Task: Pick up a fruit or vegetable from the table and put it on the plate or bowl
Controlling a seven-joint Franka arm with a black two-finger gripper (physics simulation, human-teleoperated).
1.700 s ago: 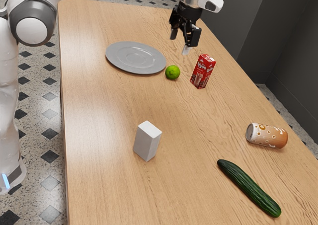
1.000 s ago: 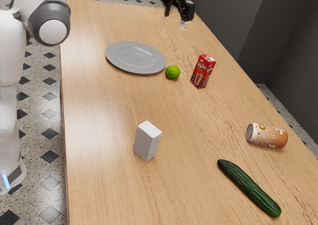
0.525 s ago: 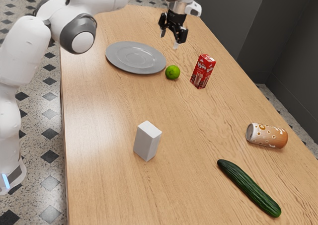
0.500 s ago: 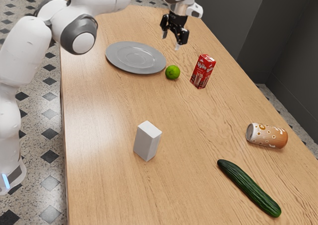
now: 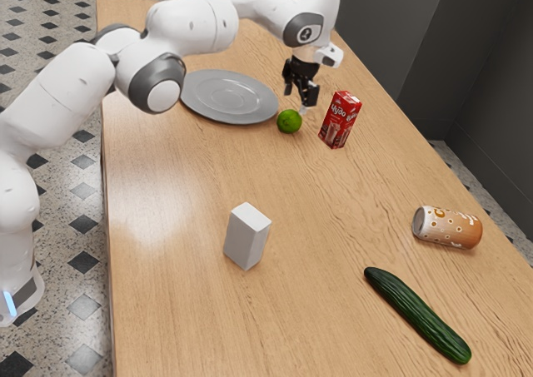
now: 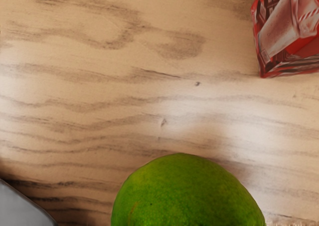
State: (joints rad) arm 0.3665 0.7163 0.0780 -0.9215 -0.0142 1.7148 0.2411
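Lime (image 5: pixel 289 121): on table (image 5: pixel 333 227), just beside plate (image 5: pixel 229 96), under claw (image 5: pixel 298 101).
Claw: open, poised above lime to straddle it.

A red drink carton (image 5: pixel 340 119) stands upright toward the far end of the table (image 5: pixel 333 194), near its edge at the exterior view's right. A white box (image 5: pixel 246 235) stands upright mid-table. An orange can (image 5: pixel 447 226) lies on its side beside that same edge, closer to the near corner.

A home-like dining room — long wooden table (image 5: pixel 333 194), diamond-patterned tiled floor (image 5: pixel 33 27), dark grey walls (image 5: pixel 491 61).
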